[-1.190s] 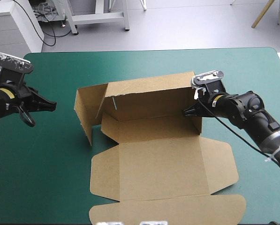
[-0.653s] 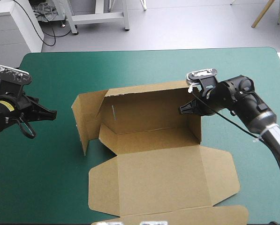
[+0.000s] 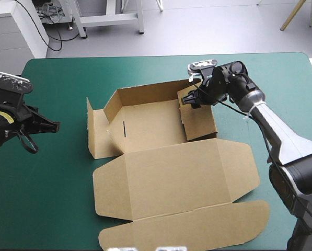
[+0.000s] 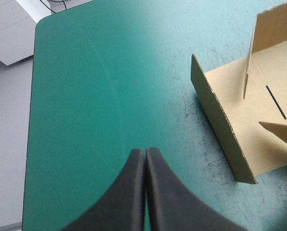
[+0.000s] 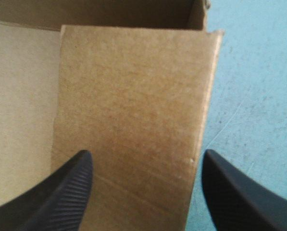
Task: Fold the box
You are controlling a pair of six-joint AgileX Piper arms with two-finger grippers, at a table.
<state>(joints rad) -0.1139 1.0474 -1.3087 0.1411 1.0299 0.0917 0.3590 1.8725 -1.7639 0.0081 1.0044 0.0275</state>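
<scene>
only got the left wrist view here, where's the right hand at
Observer: The right hand is at the box's far right corner, by its raised right wall.
Operator: open or shut
Observer: Open: in the right wrist view its fingers stand apart, the wall ahead between them.
Operator: lid up yet
Observer: No, the lid lies flat on the teal-green cover, toward the table's near edge.

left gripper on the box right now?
No: the left gripper is shut over the teal-green cover, apart from the box.
</scene>
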